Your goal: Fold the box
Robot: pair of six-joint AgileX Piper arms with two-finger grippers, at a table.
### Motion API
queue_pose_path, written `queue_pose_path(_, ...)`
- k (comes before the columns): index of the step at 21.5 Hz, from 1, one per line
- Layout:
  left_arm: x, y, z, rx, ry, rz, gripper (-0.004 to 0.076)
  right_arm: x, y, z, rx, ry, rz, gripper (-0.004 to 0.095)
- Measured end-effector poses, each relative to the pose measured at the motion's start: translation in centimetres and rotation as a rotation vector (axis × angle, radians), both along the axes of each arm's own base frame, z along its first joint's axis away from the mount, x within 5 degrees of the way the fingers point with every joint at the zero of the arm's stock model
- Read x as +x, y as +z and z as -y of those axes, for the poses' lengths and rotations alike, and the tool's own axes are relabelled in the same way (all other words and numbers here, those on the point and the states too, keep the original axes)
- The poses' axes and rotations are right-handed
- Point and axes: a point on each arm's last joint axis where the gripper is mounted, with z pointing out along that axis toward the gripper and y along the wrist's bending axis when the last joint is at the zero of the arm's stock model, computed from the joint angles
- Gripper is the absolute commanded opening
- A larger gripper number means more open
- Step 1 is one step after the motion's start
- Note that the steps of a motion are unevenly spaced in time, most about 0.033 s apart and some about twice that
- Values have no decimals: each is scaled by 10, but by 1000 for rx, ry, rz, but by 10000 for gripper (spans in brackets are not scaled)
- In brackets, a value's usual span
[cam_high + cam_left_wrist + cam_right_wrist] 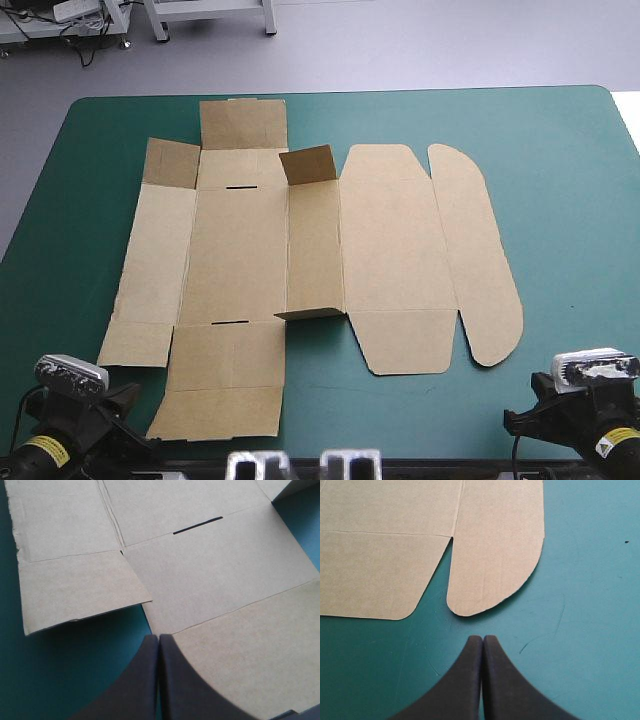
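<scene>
The brown box (pixel 300 255) lies as a cut sheet spread almost flat on the teal-green cover; two small flaps near its middle stand partly raised. My left gripper (pixel 159 639) is shut, its black tip hovering over bare cover by the left edge of the box's near middle flap. My right gripper (pixel 483 639) is shut too, hovering over bare cover just short of the rounded lid flap (pixel 495 555). In the high view both arms sit at the near corners and their fingers are in sight.
The table's far edge (pixel 340 92) and right edge lie beyond the sheet. Bare teal-green cover (pixel 570 230) stretches to the right of the box and along the near edge between the arms.
</scene>
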Motion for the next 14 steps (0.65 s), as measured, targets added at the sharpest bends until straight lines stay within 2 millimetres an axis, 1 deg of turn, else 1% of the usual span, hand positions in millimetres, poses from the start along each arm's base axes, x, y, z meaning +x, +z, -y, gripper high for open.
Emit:
queue_pose_path(9,1,0,0,-1,6,-6,-9,0,0,0,0,0,0,-17)
queue_pose_path(11,4,1,0,19,12,-22,-9,0,0,0,0,0,0,-17)
queue_pose_path(14,16,15,-2,73,30,-32,-9,0,0,0,0,0,0,-17)
